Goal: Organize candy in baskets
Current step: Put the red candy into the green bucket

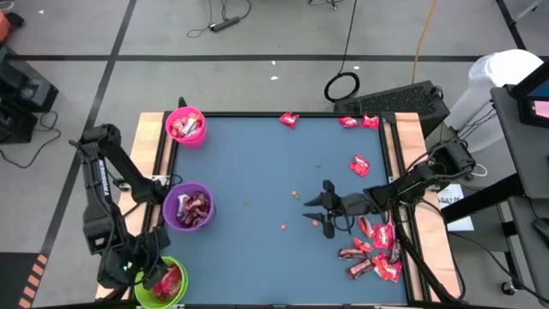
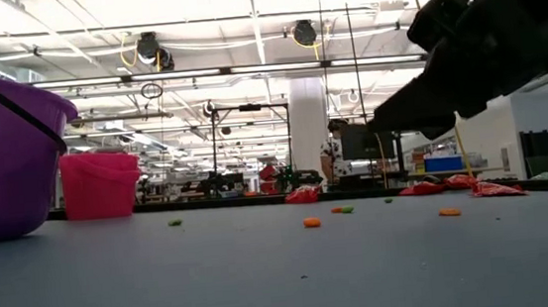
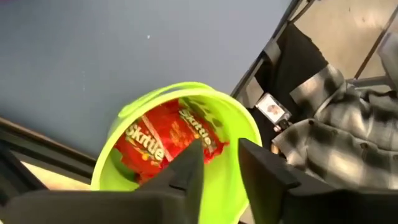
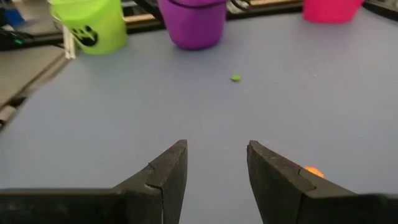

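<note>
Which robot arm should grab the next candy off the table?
Probably the right. Its hand is open beside the loose candy pile, empty. The left hand is over the green basket, far away.

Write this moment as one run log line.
left gripper: open over green basket | right gripper: open, empty, above table | candy loose

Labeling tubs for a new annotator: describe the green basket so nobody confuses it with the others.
Go to the blue table and follow its left edge, where three small round tubs sit in a row. The green basket is at the near corner, under the left gripper, past the purple basket and pink basket. It alone is lime green, holding red candy.
</note>
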Available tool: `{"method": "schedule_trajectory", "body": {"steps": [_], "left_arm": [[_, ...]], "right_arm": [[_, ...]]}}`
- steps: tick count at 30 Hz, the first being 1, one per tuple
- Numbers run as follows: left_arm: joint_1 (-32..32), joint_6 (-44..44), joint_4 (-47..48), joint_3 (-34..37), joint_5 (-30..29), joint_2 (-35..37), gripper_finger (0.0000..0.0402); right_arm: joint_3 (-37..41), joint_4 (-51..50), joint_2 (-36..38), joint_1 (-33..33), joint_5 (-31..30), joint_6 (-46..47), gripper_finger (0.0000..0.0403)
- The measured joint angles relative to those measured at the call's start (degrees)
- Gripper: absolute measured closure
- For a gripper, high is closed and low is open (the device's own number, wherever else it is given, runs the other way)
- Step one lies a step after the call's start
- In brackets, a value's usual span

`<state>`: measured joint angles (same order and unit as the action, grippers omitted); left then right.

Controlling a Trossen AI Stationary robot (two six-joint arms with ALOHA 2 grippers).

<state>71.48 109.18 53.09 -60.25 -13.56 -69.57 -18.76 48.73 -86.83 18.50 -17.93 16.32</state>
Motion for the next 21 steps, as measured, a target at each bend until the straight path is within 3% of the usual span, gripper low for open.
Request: {"method": "schedule_trajectory", "body": {"steps": [4, 9, 17, 21], "left_arm": [[0.02, -2.75, -0.14, 0.00, -3.37, 0.65, 0.0254], [-2.75, -15.70, -0.10, 0.00, -17.25, 1.38, 0.0227], [-11.08, -43.10, -0.15, 0.00, -41.61, 1.35, 0.0224], [-15.97, -52.56, -0.13, 0.00, -47.85, 1.34, 0.0224]], "right_arm": [[0.00, 2.17, 0.00, 1.18, 0.00, -0.07, 0.0248], [-0.02, 2.96, 0.00, 1.56, 0.04, 0.84, 0.0248], [-0.02, 4.72, 0.00, 1.49, 0.03, 1.25, 0.0248], [-0.02, 8.78, 0.00, 1.31, -0.07, 1.24, 0.0248]]}}
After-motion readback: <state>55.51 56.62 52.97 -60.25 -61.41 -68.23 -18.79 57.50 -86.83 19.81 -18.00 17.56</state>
